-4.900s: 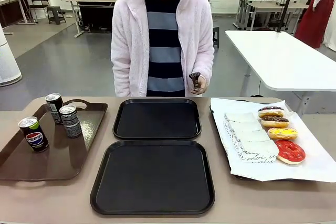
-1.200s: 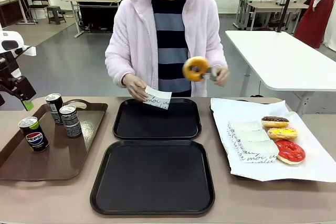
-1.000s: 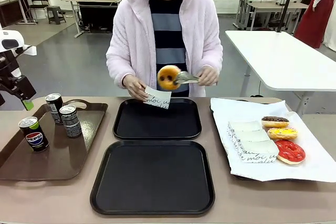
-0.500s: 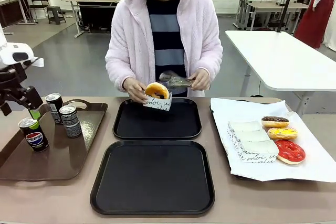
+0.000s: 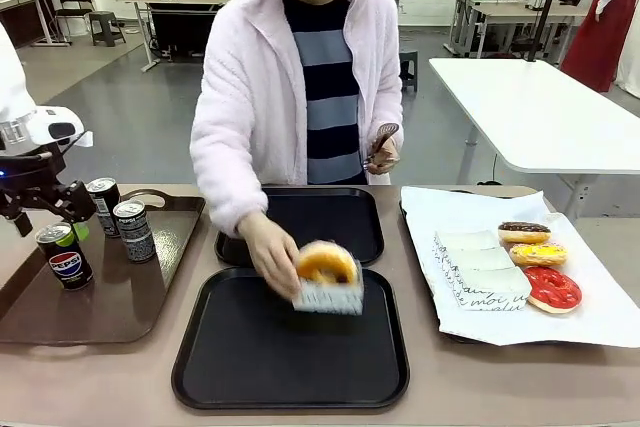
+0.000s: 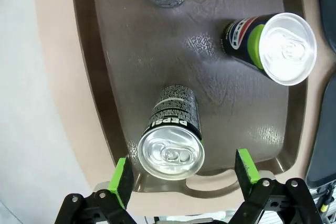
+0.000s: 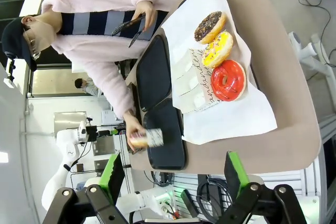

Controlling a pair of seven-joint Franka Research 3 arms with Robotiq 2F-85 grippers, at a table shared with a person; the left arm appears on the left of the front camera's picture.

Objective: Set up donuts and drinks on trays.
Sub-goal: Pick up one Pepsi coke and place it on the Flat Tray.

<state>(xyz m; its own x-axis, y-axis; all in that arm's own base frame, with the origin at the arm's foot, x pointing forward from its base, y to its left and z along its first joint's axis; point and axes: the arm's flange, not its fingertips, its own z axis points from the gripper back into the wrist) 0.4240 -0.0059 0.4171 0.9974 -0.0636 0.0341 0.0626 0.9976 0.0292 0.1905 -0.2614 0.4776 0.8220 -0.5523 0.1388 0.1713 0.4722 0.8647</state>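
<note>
In the front view, a glazed donut in its paper holder has been carried down from the far tray. It is being set on the near black tray by the person's hand. The left gripper, left of that tray, has been lowered over the Pepsi can.

In the left wrist view, its jaws are spread wide, with the can between them and untouched.

In the right wrist view, the right gripper is held open, well apart from that tray. Three donuts wait beside it.

A drink is judged to be next.

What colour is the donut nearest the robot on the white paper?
That donut has red icing, clearest in the front view.
</note>
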